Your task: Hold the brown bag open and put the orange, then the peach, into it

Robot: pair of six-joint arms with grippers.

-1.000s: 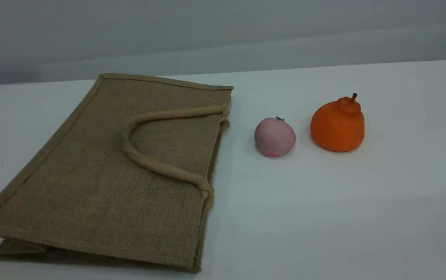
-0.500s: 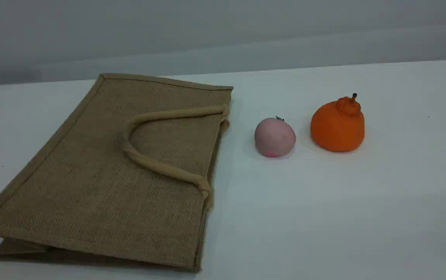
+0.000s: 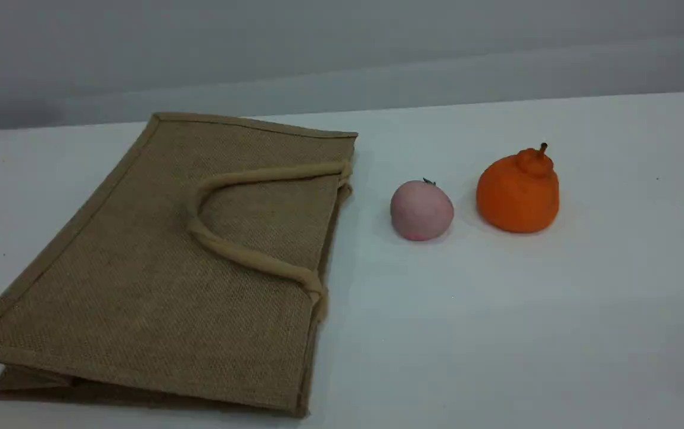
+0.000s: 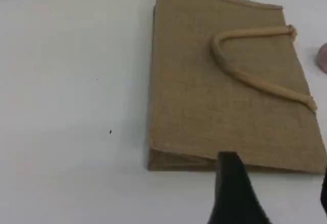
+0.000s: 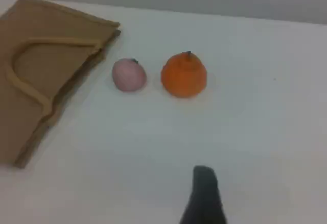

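Note:
The brown bag (image 3: 139, 286) lies flat and closed on the white table, left of centre, its mouth edge facing right and one beige handle (image 3: 246, 257) looped on top. Right of the mouth sits the pink peach (image 3: 421, 210), then the orange (image 3: 518, 193), stem up. No arm shows in the scene view. In the left wrist view my left gripper (image 4: 278, 196) hovers open over the near edge of the bag (image 4: 219, 91). In the right wrist view one dark fingertip (image 5: 204, 196) hangs above bare table, well short of the orange (image 5: 184, 74) and peach (image 5: 129, 74), holding nothing.
The white table (image 3: 497, 333) runs back to a grey wall. Bare tabletop lies in front of and to the right of the fruits. The bag (image 5: 36, 81) fills the left side of the right wrist view.

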